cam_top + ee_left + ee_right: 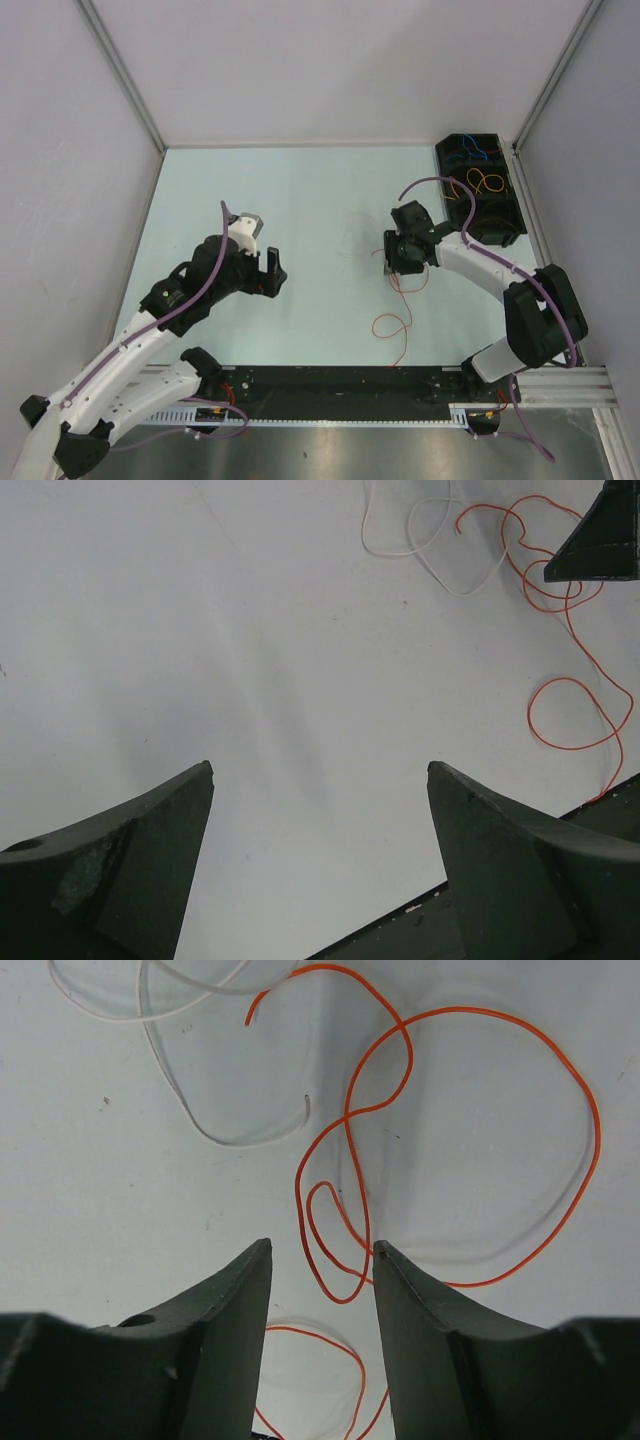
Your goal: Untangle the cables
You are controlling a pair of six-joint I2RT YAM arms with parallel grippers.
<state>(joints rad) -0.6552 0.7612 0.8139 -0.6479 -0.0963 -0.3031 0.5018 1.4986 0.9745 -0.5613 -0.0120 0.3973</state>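
Far left: grey left wall (60, 150), closing off the table (300, 200) along that whole side. Near it, left gripper (272, 270), fingers spread wide, hovering over bare tabletop and gripping nothing. Well apart from the left wall, farther again from the back wall (340, 70).

Along the near edge, black rail (330, 385), also showing at the lower right of the left wrist view. Between the two grippers, a broad stretch of bare pale surface, free for sideways movement.

Right of centre, white cable (240, 1145), curled flat on the table and faint against the pale top, its loops beyond and to the left of the right gripper's fingertips. Just beside it, red cable (598, 1130), sprawled in several loops from under the right gripper down toward the rail.

Right gripper (322, 1245) low over that tangle, jaws about half apart. One narrow red loop between the tips, brushing one finger, not visibly pinched.

Behind it, the right arm and its lilac hose (440, 182), arching between the loose cables and the black bin (498, 228). In the bin, coloured cables (488, 182) in blue, orange and yellow, lying in separate compartments at the table's far right corner. Tight against the bin, right wall (600, 120), with little room on that side.
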